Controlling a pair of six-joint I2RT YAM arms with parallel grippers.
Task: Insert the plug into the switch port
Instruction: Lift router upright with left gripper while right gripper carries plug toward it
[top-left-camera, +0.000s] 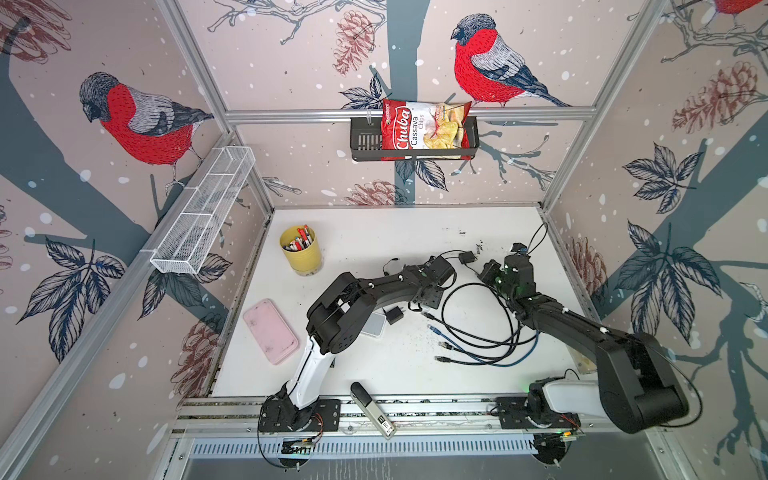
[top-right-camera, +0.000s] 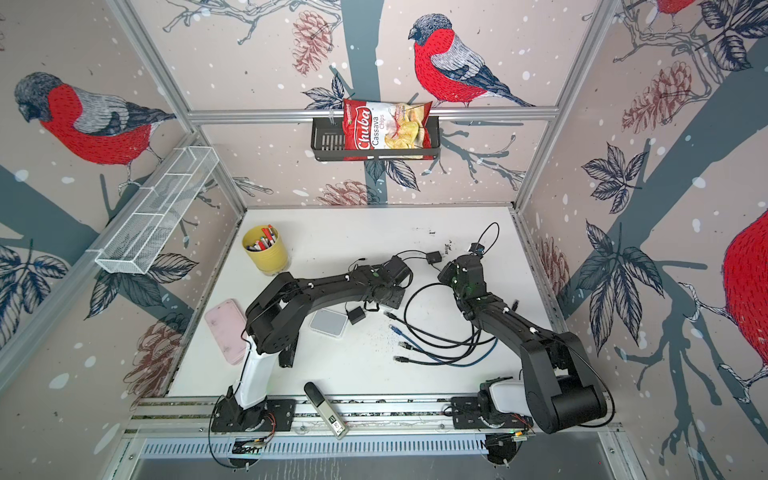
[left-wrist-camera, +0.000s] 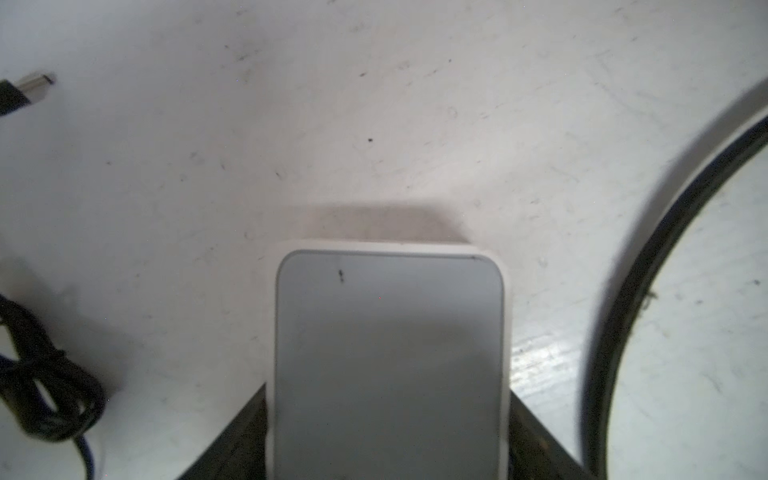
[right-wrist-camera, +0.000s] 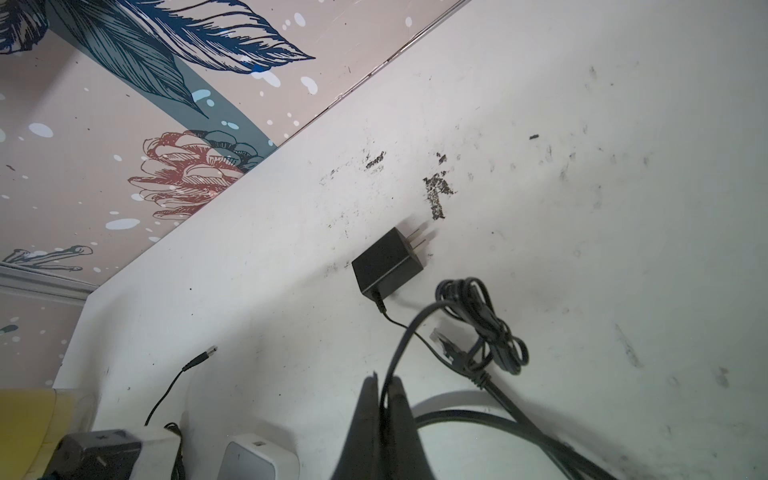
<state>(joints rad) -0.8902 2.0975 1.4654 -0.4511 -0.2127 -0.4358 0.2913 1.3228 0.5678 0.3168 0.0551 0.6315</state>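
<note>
The switch (left-wrist-camera: 386, 353), a white box with a grey face, fills the space between the two fingers of my left gripper (left-wrist-camera: 388, 419). They flank its sides closely, and contact does not show. In both top views this gripper (top-left-camera: 428, 297) points down and covers the switch. My right gripper (right-wrist-camera: 386, 380) is shut on a thin black cable (right-wrist-camera: 409, 328). The cable arcs from the fingertips toward a clear-tipped plug (right-wrist-camera: 442, 338) and a tied coil of lead (right-wrist-camera: 482, 324) on the table. Whether the held cable ends in that plug I cannot tell. The switch (right-wrist-camera: 257, 459) also shows a short way from these fingers.
A second white box with a grey top (top-right-camera: 328, 323) lies by the left elbow, beside a black adapter (top-right-camera: 355, 316). Another adapter (right-wrist-camera: 386, 266) lies behind the right gripper. Several looped network cables (top-left-camera: 478, 340) spread across the front right. A yellow pen cup (top-left-camera: 301, 251) and a pink case (top-left-camera: 270, 330) are on the left.
</note>
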